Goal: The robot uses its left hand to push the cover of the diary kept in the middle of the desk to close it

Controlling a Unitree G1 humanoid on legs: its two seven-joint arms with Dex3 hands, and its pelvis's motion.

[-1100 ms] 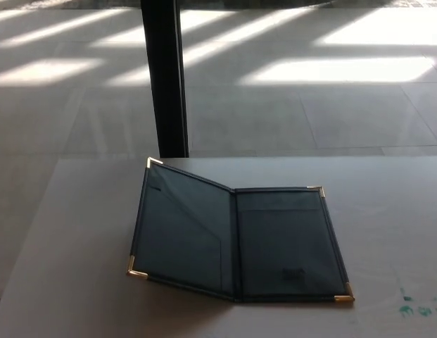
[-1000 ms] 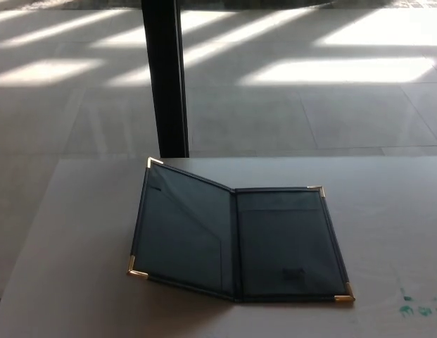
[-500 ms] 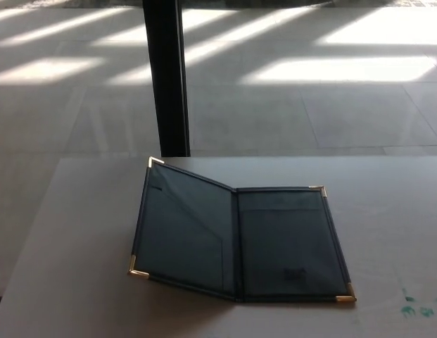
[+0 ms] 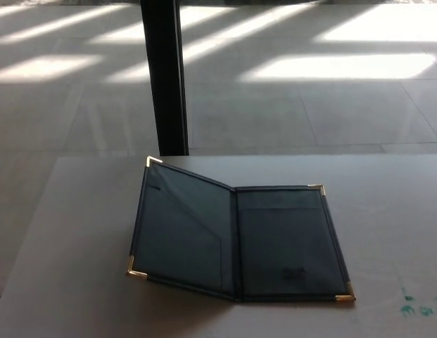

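Neither robot hand shows in the head view, so whether either is apart or together cannot be told, and places cannot be fixed against a hand that is out of frame. On the counter (image 4: 70,232) the diary (image 4: 236,243) lies open at mid-picture, its right half flat, its left cover (image 4: 183,229) tilted up off the surface (gold corners catching the light). Closing looks not yet begun: the cover is untouched, and the whole push is left to do. A black post (image 4: 164,77) stands on the floor beyond. Green marks (image 4: 415,306) at the counter's near right are too small to make out.
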